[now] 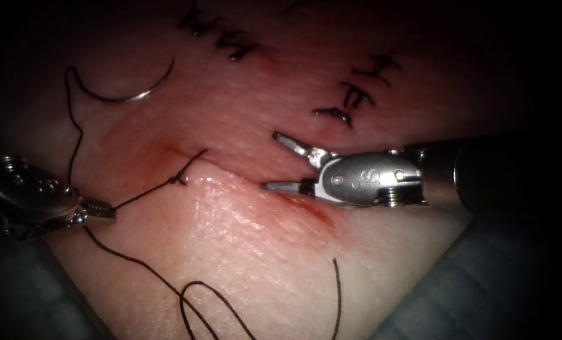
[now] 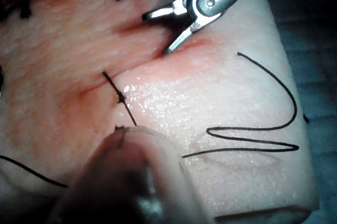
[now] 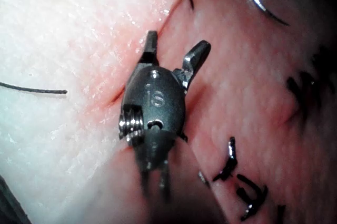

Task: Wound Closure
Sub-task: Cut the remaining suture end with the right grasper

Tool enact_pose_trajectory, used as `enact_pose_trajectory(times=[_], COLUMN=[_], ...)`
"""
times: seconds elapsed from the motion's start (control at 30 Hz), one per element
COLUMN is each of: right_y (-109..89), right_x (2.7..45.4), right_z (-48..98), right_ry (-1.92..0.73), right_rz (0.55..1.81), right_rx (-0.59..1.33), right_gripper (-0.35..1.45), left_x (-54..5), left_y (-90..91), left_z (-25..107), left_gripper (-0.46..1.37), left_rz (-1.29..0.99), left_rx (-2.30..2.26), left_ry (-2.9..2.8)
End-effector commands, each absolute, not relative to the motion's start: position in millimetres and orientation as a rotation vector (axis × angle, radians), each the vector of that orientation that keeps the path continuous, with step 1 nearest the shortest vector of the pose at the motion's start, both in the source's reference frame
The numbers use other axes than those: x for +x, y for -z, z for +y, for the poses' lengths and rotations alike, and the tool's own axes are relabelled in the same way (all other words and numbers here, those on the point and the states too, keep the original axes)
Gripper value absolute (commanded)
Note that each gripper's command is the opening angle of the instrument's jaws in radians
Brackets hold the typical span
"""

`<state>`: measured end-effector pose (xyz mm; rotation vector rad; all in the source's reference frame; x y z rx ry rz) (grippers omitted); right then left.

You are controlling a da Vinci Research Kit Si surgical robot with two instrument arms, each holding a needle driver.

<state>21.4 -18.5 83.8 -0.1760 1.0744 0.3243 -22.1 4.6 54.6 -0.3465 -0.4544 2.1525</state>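
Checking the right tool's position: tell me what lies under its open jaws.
Under the right tool, whose open jaws hold nothing, lies the tissue with the cut. The lower jaw covers part of the cut.

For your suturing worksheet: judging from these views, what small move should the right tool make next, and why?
Probably the right end effector should close on the thread near the knot. Its jaws stand open, holding nothing, over the cut; the left end effector grips the thread, while the needle lies free on the tissue.
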Motion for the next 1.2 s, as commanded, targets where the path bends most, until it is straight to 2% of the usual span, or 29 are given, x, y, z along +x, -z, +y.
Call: enact_pose_trajectory(times=[0.03, 0.57, 1.2], right_y=[-83.8, -81.6, -80.7], right_x=[21.3, 21.7, 28.4], right_z=[-18.4, -20.2, -21.0], right_ry=[-0.319, -0.301, -0.189], right_rz=[1.075, 1.097, 1.129], right_rx=[-0.169, -0.156, -0.198], right_gripper=[1.30, 1.36, 1.38], left_x=[-22.1, -22.2, -23.3], left_y=[-54.6, -53.7, -52.3], left_z=[4.7, 5.3, 5.6], left_gripper=[-0.35, -0.35, -0.35], left_rz=[-0.464, -0.477, -0.481], left_rx=[-0.352, -0.353, -0.358], left_ry=[-2.151, -2.152, -2.164])
